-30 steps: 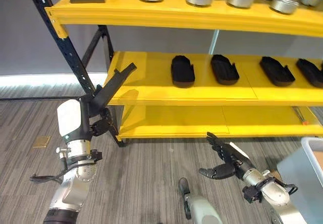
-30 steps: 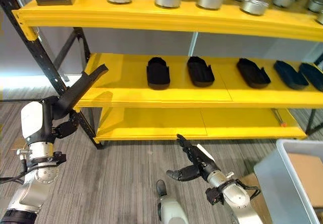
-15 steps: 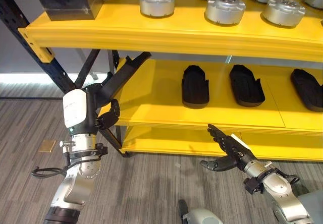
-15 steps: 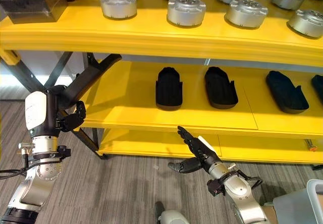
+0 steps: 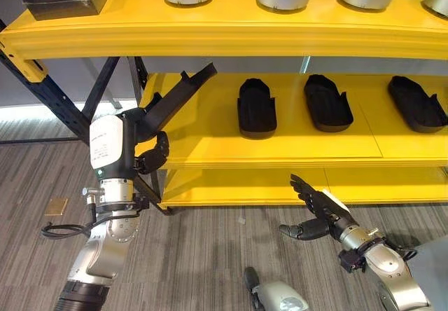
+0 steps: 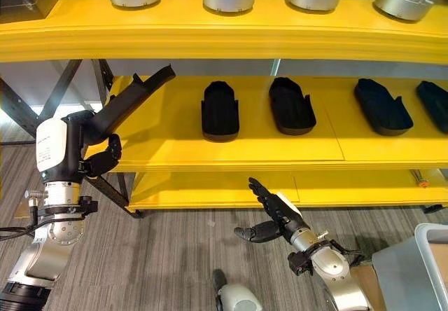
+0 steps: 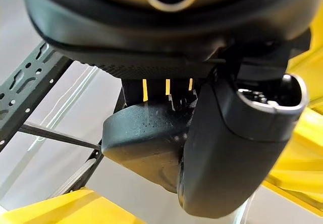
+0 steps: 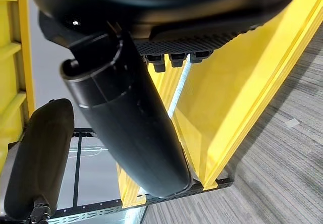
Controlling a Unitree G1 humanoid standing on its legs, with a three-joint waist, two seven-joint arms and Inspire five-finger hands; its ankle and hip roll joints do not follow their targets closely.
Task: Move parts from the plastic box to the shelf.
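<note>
Raised nearer the middle shelf (image 5: pixel 280 150), left hand (image 5: pixel 143 158) grips a black part (image 5: pixel 175 99); right hand (image 5: pixel 315 213) hangs open.

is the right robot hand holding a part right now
No, the right robot hand hangs open and empty above the floor, while the left robot hand grips a long black part.

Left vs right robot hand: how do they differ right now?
1. The left robot hand is curled round a long black part; the right robot hand holds nothing, fingers spread.
2. The left sits raised at the middle shelf edge, its part angled up over it; the right hangs lower, in front of the bottom shelf.

Both are dark and in front of the yellow rack.
</note>
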